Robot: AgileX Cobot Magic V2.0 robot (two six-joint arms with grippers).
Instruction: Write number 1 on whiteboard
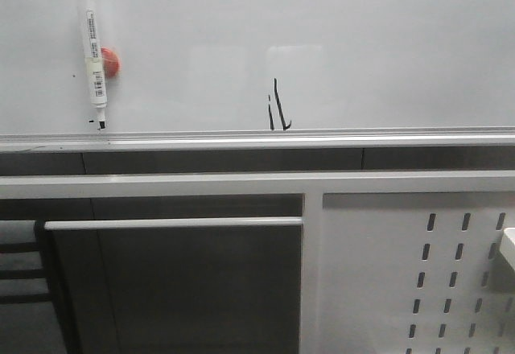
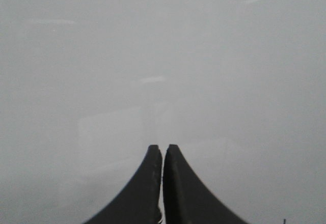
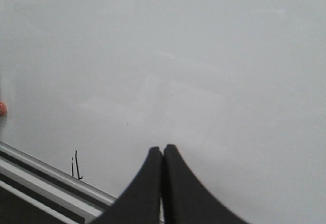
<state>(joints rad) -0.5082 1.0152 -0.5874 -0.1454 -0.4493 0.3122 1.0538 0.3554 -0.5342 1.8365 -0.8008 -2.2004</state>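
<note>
The whiteboard point(image 1: 322, 40) fills the upper half of the front view, with a silver rail point(image 1: 257, 138) along its lower edge. The number 1 point(image 1: 277, 106), thin black strokes with a short foot, sits just above the rail near the middle; it also shows in the right wrist view point(image 3: 76, 165). A white marker point(image 1: 92, 48) stands tip-down on the rail at the left, beside a red magnet point(image 1: 110, 62). My left gripper point(image 2: 162, 147) is shut and empty, facing the bare board point(image 2: 163, 56). My right gripper point(image 3: 162, 148) is shut and empty, facing the board point(image 3: 204, 56). Neither arm shows in the front view.
Below the rail runs a white metal frame point(image 1: 257, 183) with a horizontal bar point(image 1: 173, 223). A white panel with slot holes point(image 1: 418, 273) is at the lower right. The red magnet's edge shows in the right wrist view point(image 3: 2, 109).
</note>
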